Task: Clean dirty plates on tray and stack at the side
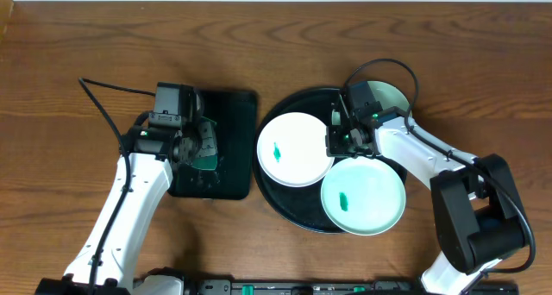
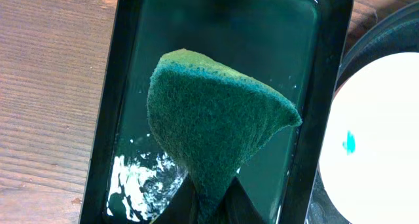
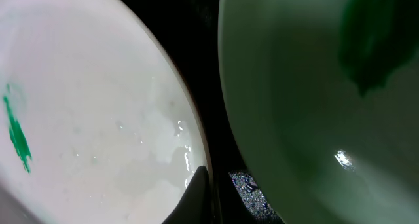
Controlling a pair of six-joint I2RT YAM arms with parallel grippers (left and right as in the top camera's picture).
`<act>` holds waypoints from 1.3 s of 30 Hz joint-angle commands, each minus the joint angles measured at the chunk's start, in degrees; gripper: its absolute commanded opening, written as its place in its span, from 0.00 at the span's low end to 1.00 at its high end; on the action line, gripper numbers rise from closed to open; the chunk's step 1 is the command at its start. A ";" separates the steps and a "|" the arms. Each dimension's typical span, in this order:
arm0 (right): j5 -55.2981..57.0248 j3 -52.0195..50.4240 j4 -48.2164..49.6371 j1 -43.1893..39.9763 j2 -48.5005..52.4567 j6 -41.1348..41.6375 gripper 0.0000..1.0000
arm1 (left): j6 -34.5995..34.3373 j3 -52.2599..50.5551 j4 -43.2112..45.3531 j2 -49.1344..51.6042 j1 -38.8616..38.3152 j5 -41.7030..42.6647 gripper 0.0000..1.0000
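sponge [image 2: 216,112] filled the middle of the left wrist cam, green scrubby side toward the lens. it was pinched at its narrow end by the left gripper [image 2: 208,203], jaws clamped tight on it. it hung over the rectangular black tray [image 2: 327,86], and only that view showed the water [image 2: 137,178] glinting in the bottom. overhead that tray was just a dark slab on the wooden table [image 1: 86,36], left of the round black tray [image 1: 289,210].

right wrist cam was super close up. two dark fingertips [image 3: 196,198] poked in at the bottom, by the black gap between the white plate [image 3: 85,106] and one of the mint ones, couldn't tell which. overhead put the right gripper [image 1: 341,135] above the middle of the round black tray, jaws together.

count from overhead:
- three plates, all on the round black tray: the white plate on the left, the front mint plate [image 1: 363,194] at the near edge, and the back mint plate [image 1: 392,97] mostly hidden behind the right arm
- two green marks: the white plate's smear [image 1: 278,152] and the front one's smear [image 1: 344,198]
- two trays, one sponge
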 commanded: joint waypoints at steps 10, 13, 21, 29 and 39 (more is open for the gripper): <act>-1.20 -0.24 -0.46 0.70 0.22 -0.98 0.01 | -0.79 -0.87 0.04 0.11 0.13 -0.26 0.08; -1.70 -0.20 -1.01 0.70 0.11 -1.81 0.01 | -0.79 -0.90 0.04 0.11 0.13 -0.26 0.07; -1.64 1.51 -4.46 0.70 -0.33 -3.32 0.01 | -0.76 -0.92 0.07 0.11 0.13 -0.28 0.08; -1.64 1.51 -4.24 0.68 -0.33 -3.30 0.07 | -0.76 -0.92 0.07 0.11 0.13 -0.28 0.07; -0.83 1.51 -1.31 0.66 -0.33 -3.32 0.18 | -0.76 -0.92 0.52 0.11 0.13 -0.28 0.07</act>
